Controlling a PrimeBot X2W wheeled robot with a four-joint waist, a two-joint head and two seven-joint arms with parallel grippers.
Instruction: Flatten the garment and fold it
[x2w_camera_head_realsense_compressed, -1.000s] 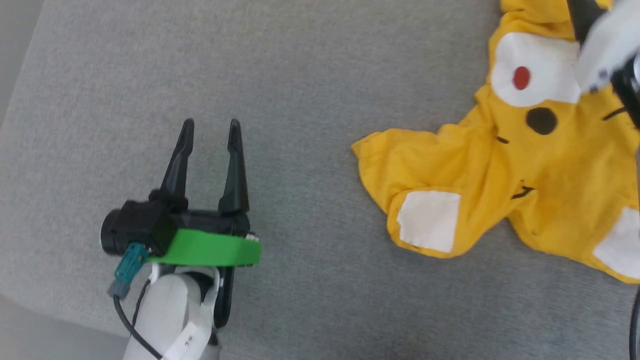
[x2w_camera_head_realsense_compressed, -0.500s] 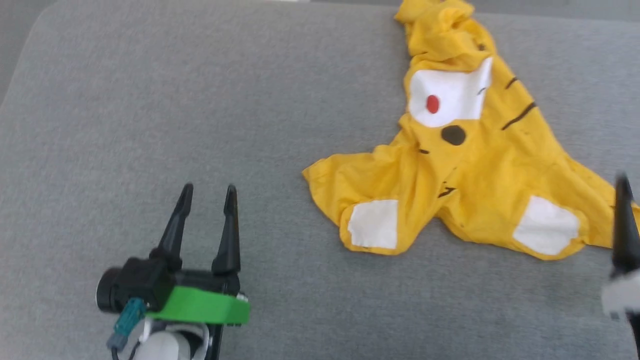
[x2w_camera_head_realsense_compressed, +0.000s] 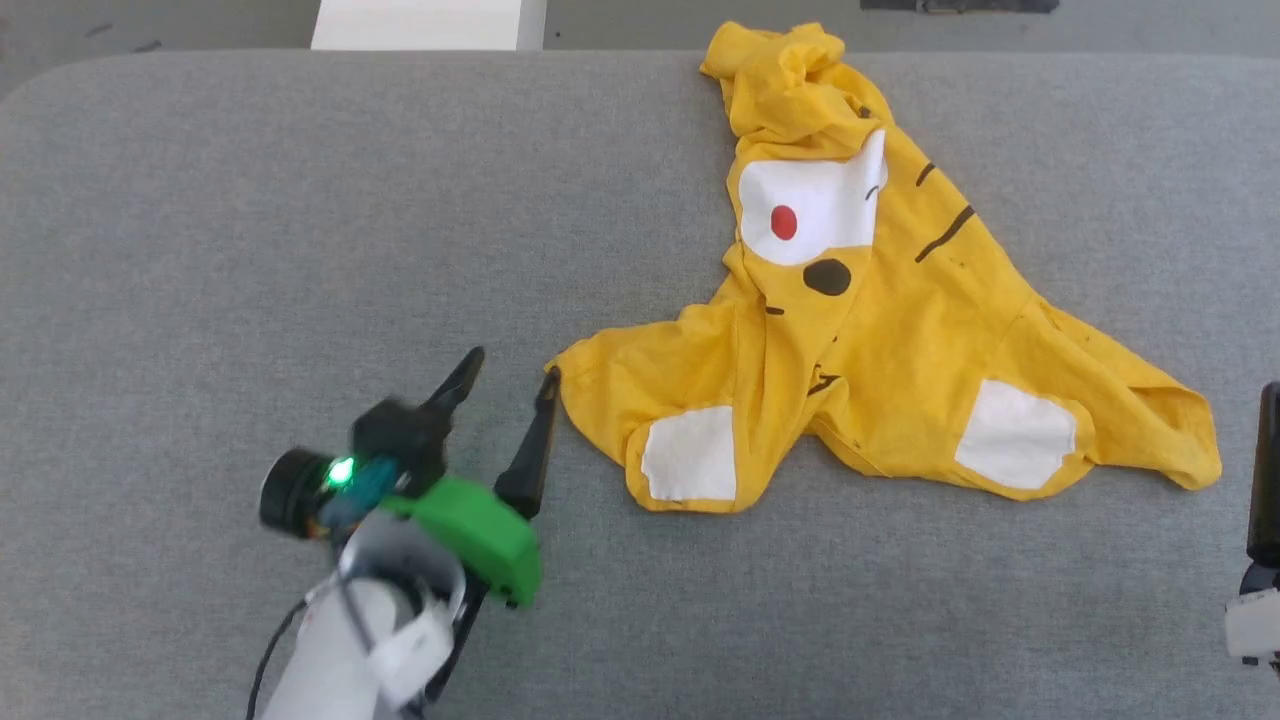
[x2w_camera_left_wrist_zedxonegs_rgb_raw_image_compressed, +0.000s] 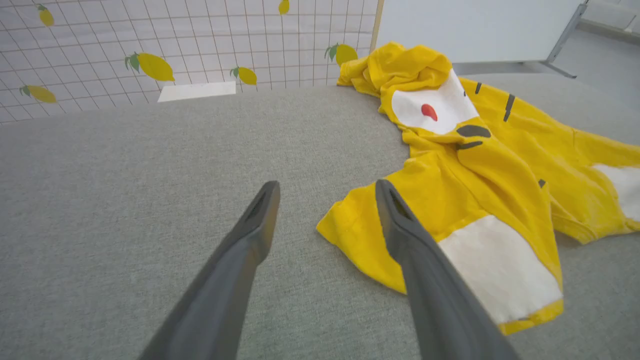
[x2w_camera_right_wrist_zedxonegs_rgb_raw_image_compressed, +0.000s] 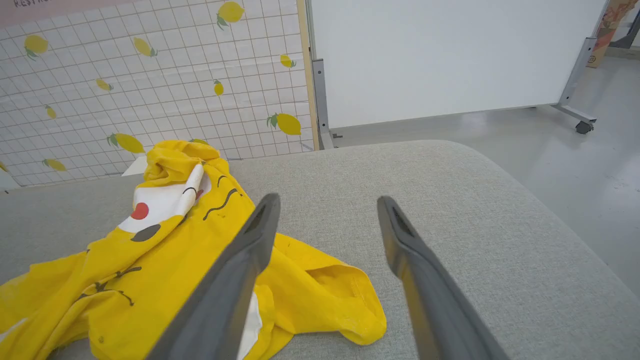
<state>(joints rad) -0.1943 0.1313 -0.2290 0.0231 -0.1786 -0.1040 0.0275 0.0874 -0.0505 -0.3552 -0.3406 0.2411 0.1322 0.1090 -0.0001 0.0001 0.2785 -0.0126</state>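
The garment (x2w_camera_head_realsense_compressed: 900, 330), a bright yellow T-shirt with white patches, a red dot and black marks, lies crumpled on the grey padded surface, bunched at its far end. My left gripper (x2w_camera_head_realsense_compressed: 510, 368) is open at the garment's near left corner, its right fingertip right beside the hem. In the left wrist view that corner of the garment (x2w_camera_left_wrist_zedxonegs_rgb_raw_image_compressed: 480, 170) lies between the fingers of the left gripper (x2w_camera_left_wrist_zedxonegs_rgb_raw_image_compressed: 327, 185); whether they touch it I cannot tell. My right gripper (x2w_camera_right_wrist_zedxonegs_rgb_raw_image_compressed: 328, 201) is open with nothing in it, beside the right corner of the garment (x2w_camera_right_wrist_zedxonegs_rgb_raw_image_compressed: 165, 260).
The grey padded surface (x2w_camera_head_realsense_compressed: 250, 200) stretches wide to the left of the garment. A white block (x2w_camera_head_realsense_compressed: 430, 22) sits past its far edge. The surface's rounded right edge (x2w_camera_right_wrist_zedxonegs_rgb_raw_image_compressed: 550, 210) drops to the floor. A lemon-print tiled wall (x2w_camera_right_wrist_zedxonegs_rgb_raw_image_compressed: 150, 75) and a white panel (x2w_camera_right_wrist_zedxonegs_rgb_raw_image_compressed: 450, 55) stand behind.
The head camera has shifted. My left gripper has turned and closed in on the garment's left corner. My right arm has come off the garment's far end to its near right side.
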